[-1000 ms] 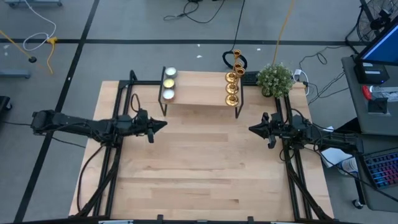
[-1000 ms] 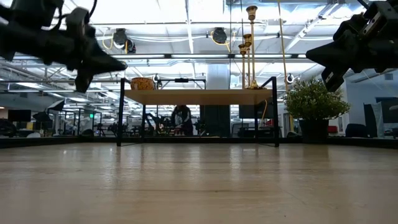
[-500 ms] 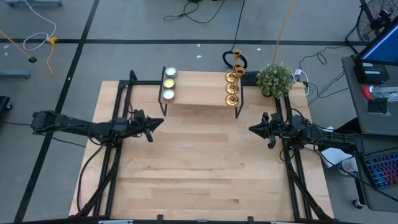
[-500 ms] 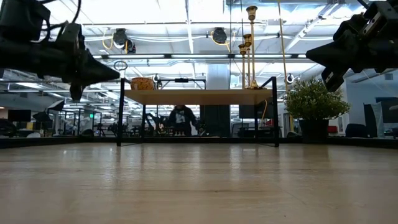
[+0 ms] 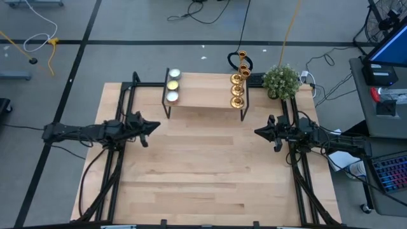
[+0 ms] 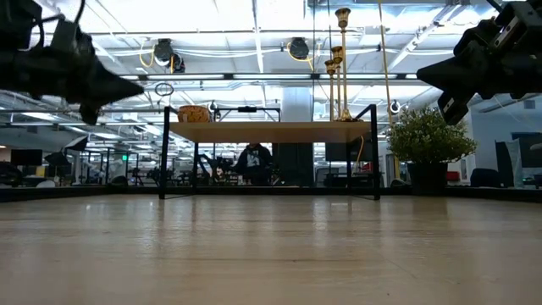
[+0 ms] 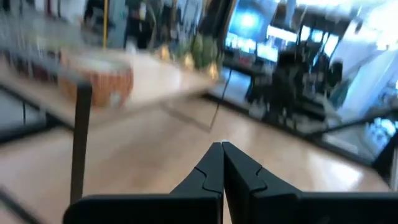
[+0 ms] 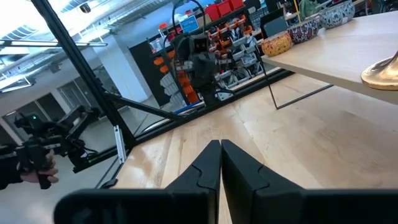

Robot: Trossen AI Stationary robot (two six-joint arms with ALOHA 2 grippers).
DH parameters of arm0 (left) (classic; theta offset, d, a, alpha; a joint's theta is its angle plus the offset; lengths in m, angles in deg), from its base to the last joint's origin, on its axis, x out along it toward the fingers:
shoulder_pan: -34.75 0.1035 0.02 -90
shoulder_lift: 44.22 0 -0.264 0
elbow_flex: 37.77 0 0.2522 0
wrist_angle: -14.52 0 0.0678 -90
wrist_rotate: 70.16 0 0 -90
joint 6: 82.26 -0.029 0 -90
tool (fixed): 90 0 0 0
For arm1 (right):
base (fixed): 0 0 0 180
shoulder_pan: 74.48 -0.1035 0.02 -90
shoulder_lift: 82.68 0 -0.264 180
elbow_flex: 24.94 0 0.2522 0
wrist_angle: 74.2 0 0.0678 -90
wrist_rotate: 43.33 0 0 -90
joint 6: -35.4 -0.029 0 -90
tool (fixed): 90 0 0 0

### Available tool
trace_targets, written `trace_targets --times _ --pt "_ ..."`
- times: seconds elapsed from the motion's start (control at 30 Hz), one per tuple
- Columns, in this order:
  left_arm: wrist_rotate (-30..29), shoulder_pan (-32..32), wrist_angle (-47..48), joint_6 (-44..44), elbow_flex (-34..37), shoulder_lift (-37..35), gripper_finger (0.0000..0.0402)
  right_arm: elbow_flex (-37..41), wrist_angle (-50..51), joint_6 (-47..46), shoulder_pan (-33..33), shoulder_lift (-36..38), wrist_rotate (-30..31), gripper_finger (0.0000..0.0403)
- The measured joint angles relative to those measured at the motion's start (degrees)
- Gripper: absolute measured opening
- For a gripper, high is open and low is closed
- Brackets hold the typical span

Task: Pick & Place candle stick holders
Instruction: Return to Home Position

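The left gripper (image 5: pixel 152 125) hangs over the left side of the table (image 5: pixel 203 178), its two fingers pressed together on nothing. The right gripper (image 5: pixel 257 132) hangs over the right side, its fingers likewise pressed together and empty. Both point inward, well apart from each other and from the shelf (image 5: pixel 203 95) at the table's far edge. On the shelf's right end three gold candlesticks (image 5: pixel 236 90) stand upright in a close row. On its left end sit three round candles (image 5: pixel 172 84), also in a row. One potted plant (image 5: pixel 280 81) stands just beside the shelf's right end. From above the candlesticks look alike. The low view shows one rising taller than the other two, and a person (image 6: pixel 254 159) in the room behind, seen under the shelf.
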Motion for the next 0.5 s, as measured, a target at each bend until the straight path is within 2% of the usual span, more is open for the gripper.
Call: trace_targets --times 0.1,0.2,0.33,0.43,0.5 --pt "2.64 0.05 8.40 2.17 -0.26 -5.11 0.0000 0.00 -0.01 0.00 0.02 0.02 -0.01 0.0007" --pt "7.40 0.12 8.52 -2.95 -0.28 -6.56 0.0000 0.00 0.01 -0.01 0.02 0.00 -0.02 0.0009" --pt "8.59 0.16 9.27 -7.69 -0.36 -7.47 0.0000 0.00 0.00 0.00 0.02 0.00 -0.01 0.0007" --pt "10.21 0.87 9.56 -9.45 -0.37 -7.49 0.0000 0.00 -0.01 0.00 0.00 0.00 0.00 0.0007" --pt "14.01 1.65 10.27 -9.47 -0.39 -7.43 0.0000 0.00 -0.01 0.00 0.02 0.00 0.00 0.0008"
